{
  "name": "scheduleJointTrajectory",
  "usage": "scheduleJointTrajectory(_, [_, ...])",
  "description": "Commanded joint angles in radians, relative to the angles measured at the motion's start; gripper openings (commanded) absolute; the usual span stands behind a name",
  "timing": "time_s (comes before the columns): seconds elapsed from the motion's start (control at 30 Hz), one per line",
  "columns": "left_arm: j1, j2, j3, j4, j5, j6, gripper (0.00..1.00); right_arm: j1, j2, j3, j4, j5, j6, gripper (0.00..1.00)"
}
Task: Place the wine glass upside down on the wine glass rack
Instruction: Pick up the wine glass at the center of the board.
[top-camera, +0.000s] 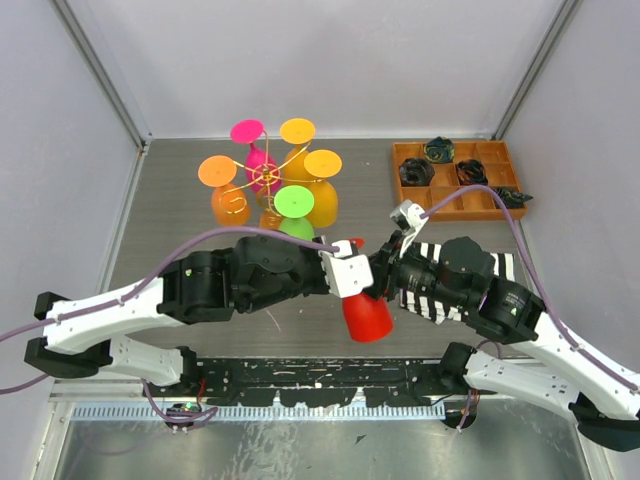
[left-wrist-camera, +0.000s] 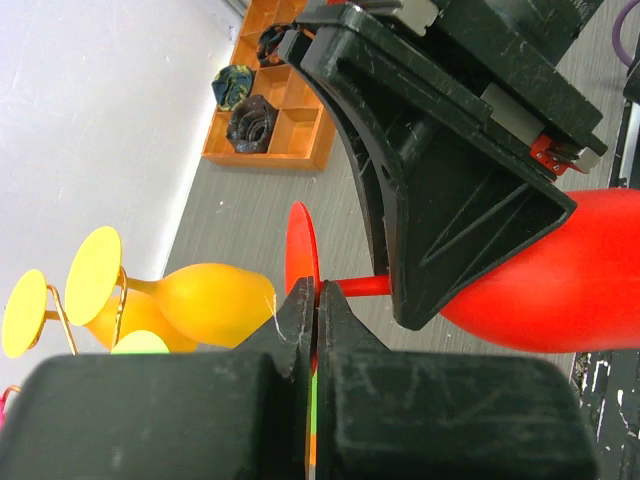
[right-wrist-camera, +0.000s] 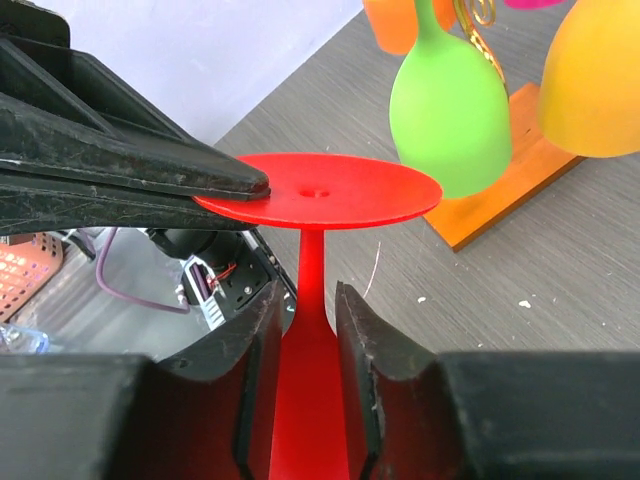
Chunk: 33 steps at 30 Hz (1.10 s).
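Note:
The red wine glass hangs upside down above the table's near middle, bowl lowest. My left gripper is shut on the edge of its round foot; in the top view it comes in from the left. My right gripper is part open round the stem where it widens into the bowl, just under the foot; in the top view it comes in from the right. The gold wire rack stands behind, hung with several upside-down coloured glasses, on its wooden base.
A green glass and a yellow glass hang on the rack's near side, close to the red foot. An orange compartmented tray with dark items sits at the back right. White walls enclose the table.

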Motion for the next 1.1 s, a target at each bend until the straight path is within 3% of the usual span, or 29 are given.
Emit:
scheduleJointTrajectory(0.0, [-0.008, -0.003, 0.024, 0.097, -0.042, 0.014, 0.00, 0.006, -0.018, -0.050, 0.081, 0.055, 0.014, 0.29])
scheduleJointTrajectory(0.47, [-0.009, -0.005, 0.007, 0.121, -0.068, 0.014, 0.00, 0.006, 0.009, -0.104, 0.156, 0.034, 0.023, 0.30])
scheduleJointTrajectory(0.63, [-0.011, -0.002, 0.002, 0.122, -0.076, 0.014, 0.00, 0.006, 0.006, -0.119, 0.167, 0.044, 0.025, 0.38])
scheduleJointTrajectory(0.93, [-0.013, -0.006, -0.003, 0.125, -0.092, 0.010, 0.00, 0.006, -0.007, -0.130, 0.165, 0.059, 0.023, 0.02])
scheduleJointTrajectory(1.07, [-0.012, -0.015, -0.013, 0.138, -0.101, 0.004, 0.00, 0.006, -0.025, -0.142, 0.169, 0.068, 0.027, 0.01])
